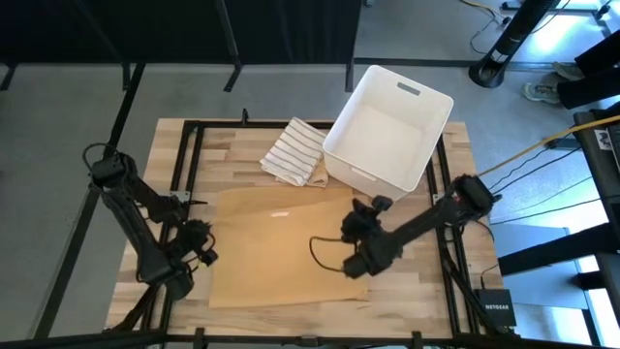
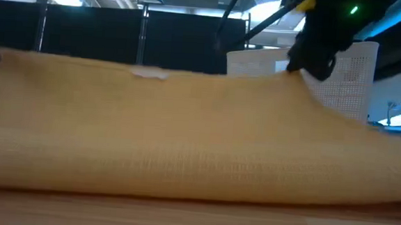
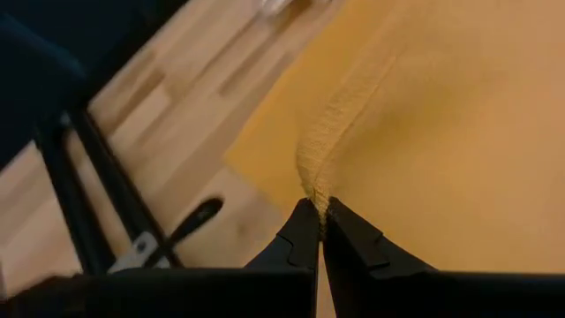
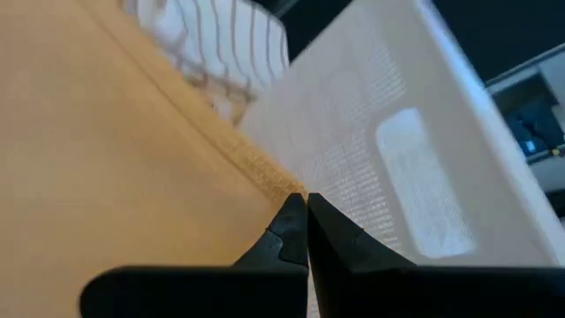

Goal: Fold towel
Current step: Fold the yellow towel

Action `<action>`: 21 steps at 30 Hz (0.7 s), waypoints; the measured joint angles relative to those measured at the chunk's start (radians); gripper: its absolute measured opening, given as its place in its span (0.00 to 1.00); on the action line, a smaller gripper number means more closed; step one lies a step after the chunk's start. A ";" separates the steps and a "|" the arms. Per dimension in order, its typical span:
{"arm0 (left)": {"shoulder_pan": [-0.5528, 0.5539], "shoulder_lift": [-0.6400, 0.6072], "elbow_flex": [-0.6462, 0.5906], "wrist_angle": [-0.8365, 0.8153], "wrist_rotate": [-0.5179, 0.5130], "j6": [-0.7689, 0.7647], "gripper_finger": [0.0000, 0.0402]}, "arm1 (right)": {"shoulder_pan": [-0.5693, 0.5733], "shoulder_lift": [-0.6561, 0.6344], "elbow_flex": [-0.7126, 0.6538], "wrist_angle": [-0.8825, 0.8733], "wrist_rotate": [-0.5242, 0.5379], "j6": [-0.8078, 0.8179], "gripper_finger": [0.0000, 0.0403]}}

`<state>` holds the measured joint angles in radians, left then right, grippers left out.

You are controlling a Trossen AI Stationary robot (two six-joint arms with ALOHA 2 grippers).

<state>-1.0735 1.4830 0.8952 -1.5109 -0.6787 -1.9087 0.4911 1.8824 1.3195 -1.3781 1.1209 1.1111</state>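
A tan towel (image 1: 286,247) lies spread on the wooden table (image 1: 436,281), and in the low view one long edge (image 2: 189,73) stands raised between my grippers. My left gripper (image 3: 318,208) is shut on that edge at the towel's left side (image 1: 206,242). My right gripper (image 4: 305,199) is shut on it at the towel's right side (image 1: 351,237), close to the white basket. In the left wrist view a lower layer (image 3: 256,163) shows flat on the table under the held part. My left gripper pinches the towel's left end between its two fingertips at a raised ridge of cloth (image 3: 316,181). The fingers slant downward. The cloth runs up to the tips in a narrow crease while the layer below stays on the table. My right gripper pinches the towel's hemmed edge (image 4: 287,187) between its two fingertips, at the right end. The fingers slant slightly downward. The held edge is lifted off the table and runs fairly straight toward the other gripper (image 2: 286,72); the near part of the towel (image 2: 196,182) rests on the table.
A white basket (image 1: 387,136) stands at the table's far right, just beyond my right gripper. A folded striped towel (image 1: 295,150) lies beside it at the far middle. The black frame rails (image 1: 194,155) run along the table's sides.
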 joint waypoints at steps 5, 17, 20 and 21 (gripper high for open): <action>0.001 0.000 -0.122 0.125 0.018 -0.026 0.00 | -0.086 0.000 -0.064 0.173 -0.091 -0.163 0.00; 0.075 0.007 -0.181 0.196 -0.035 0.070 0.00 | -0.212 -0.001 -0.172 0.312 -0.211 -0.322 0.00; 0.114 -0.005 -0.176 0.153 -0.061 0.059 0.00 | -0.211 -0.023 -0.126 0.253 -0.180 -0.329 0.00; 0.129 -0.010 -0.174 0.134 -0.074 0.059 0.00 | -0.214 -0.034 -0.111 0.238 -0.165 -0.330 0.00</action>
<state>-0.9449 1.4730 0.7217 -1.3771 -0.7529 -1.8502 0.2767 1.8483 1.2081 -1.1402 0.9557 0.7808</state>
